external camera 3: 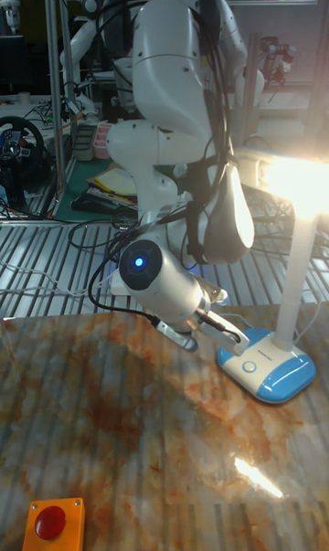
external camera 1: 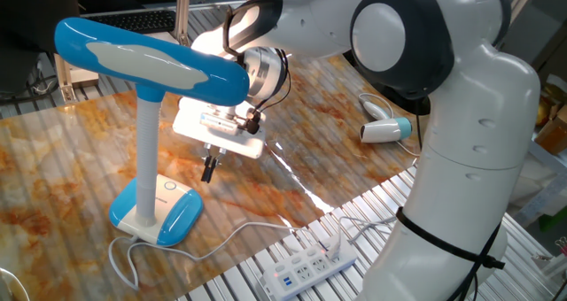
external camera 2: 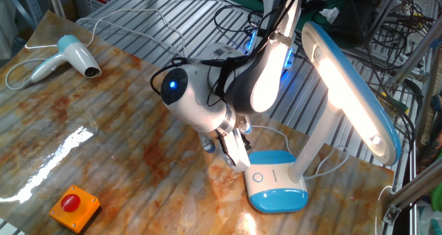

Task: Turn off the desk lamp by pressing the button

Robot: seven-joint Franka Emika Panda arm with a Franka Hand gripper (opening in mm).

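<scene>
The desk lamp stands lit, its long blue head (external camera 1: pixel 151 57) on a pale column over the blue-white base (external camera 1: pixel 161 214). Its underside (external camera 2: pixel 349 76) glows brightly. The button (external camera 2: pixel 257 177) is a small ringed circle on the white face of the base (external camera 2: pixel 277 191), also seen as the button (external camera 3: pixel 249 363) in the tall view. My gripper (external camera 1: pixel 209 170) hangs just beside the base and slightly above it, tip (external camera 3: pixel 239 339) pointing down at the button's corner. The fingertips read as one dark tip with no gap, holding nothing.
A white-and-blue hair dryer (external camera 2: pixel 72 55) lies at the table's far corner. A white power strip (external camera 1: pixel 310 267) with the lamp's cord sits by the table edge. An orange box with a red button (external camera 2: pixel 72 207) rests near the front. Metal racks surround the table.
</scene>
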